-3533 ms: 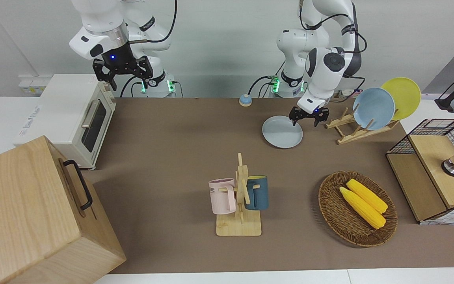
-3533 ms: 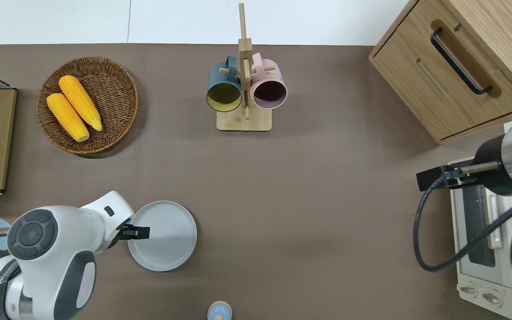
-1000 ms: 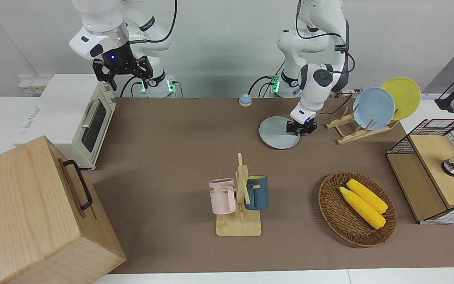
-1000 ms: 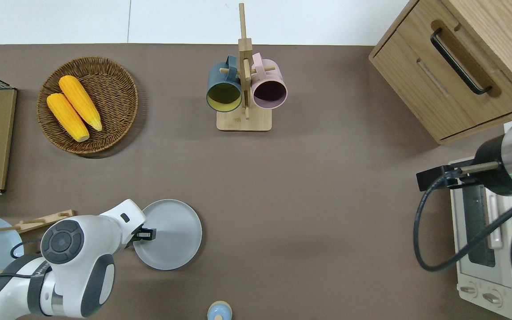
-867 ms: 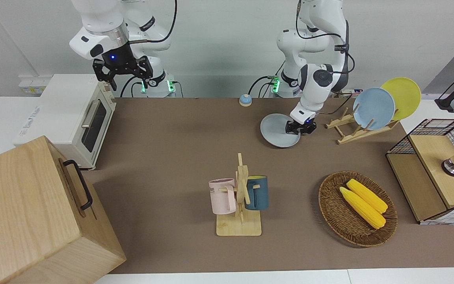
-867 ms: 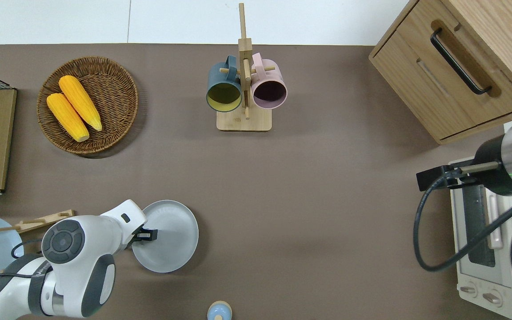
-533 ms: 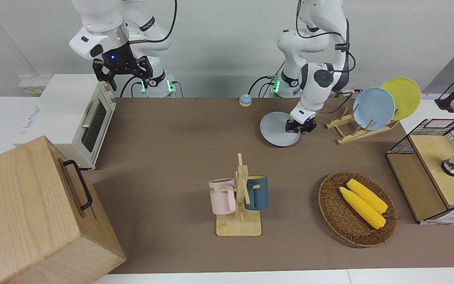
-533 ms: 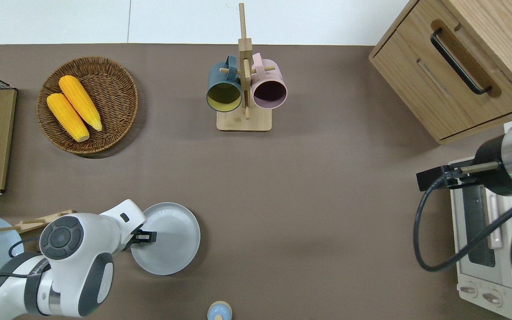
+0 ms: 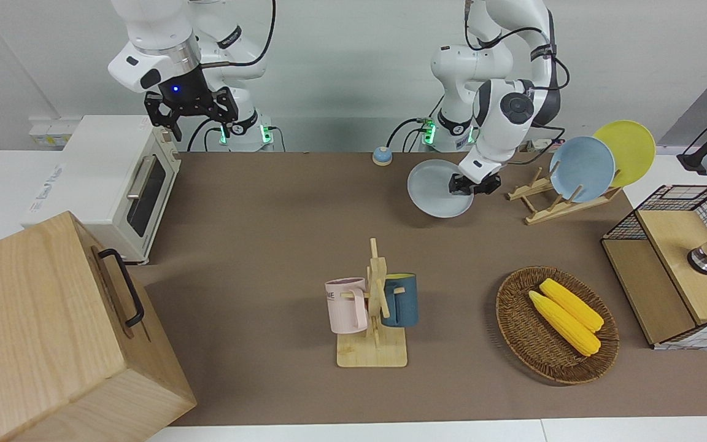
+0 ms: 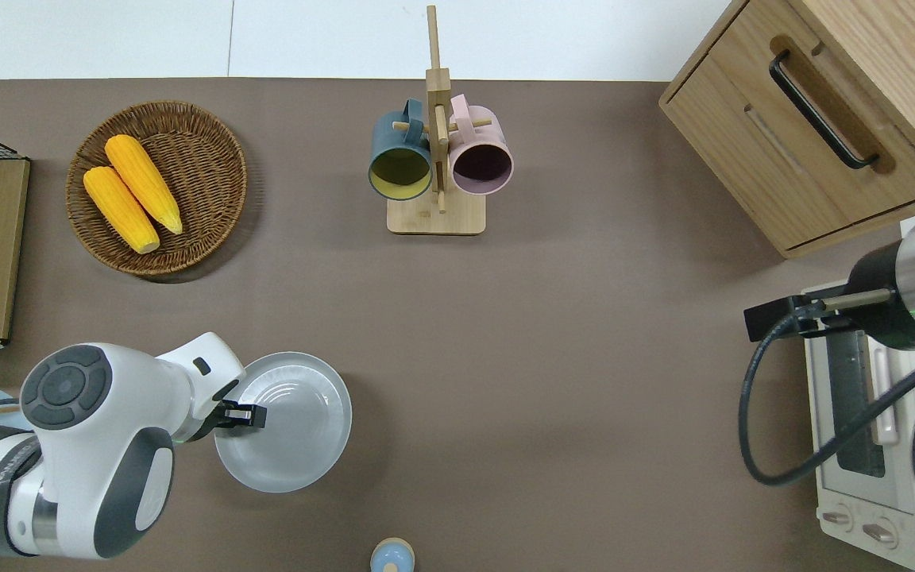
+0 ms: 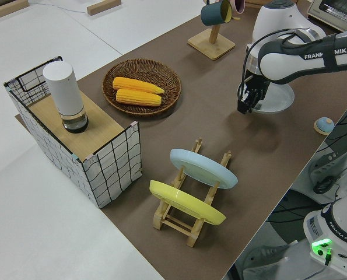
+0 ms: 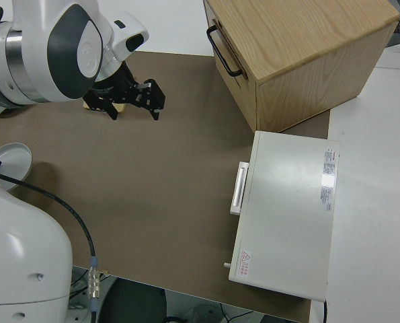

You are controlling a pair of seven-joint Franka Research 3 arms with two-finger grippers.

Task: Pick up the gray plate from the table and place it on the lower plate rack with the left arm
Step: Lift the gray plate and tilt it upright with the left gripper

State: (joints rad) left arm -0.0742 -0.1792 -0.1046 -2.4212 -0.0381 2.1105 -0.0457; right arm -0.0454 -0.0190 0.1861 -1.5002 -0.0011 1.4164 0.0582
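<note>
Counting plates: you have three. The gray plate (image 9: pixel 440 188) is off the table (image 9: pixel 280 245), tilted, held in the air; a sky-blue plate (image 9: pixel 582 169) and a yellow plate (image 9: pixel 626 152) both lean in slots of the plate rack (image 9: pixel 559 199).
Left gripper: the left gripper (image 10: pixel 245 415) is clamped on the gray plate's rim, on the edge toward the rack; from overhead it hangs over bare table between the rack and the small bell (image 9: pixel 381 156).
Right gripper: the right gripper (image 9: pixel 189 112) is parked, and you can see its fingers spread apart.
Rack: the two rails with pegs stand toward the left arm's end of the table, just beside the held plate. The slots nearer the gray plate are free, as the left side view shows; the two filled slots are toward the table end.
Mugs: two, one pink mug (image 9: pixel 346 305) and one dark blue mug (image 9: pixel 401 299), hang on the mug tree (image 9: pixel 375 307), well apart from the plate and farther from the robots.
Corn: two cobs (image 9: pixel 568 314) lie side by side in the one wicker basket (image 9: pixel 513 325), farther from the robots than the rack.
Other things: one wire-sided wooden shelf (image 9: pixel 672 270) with a white cylinder on top sits at the left arm's end; one toaster oven (image 9: pixel 108 178) and one wooden drawer box (image 9: pixel 53 331) sit at the right arm's end.
In the way: you have nothing standing between the held plate and the rack's free slots.
</note>
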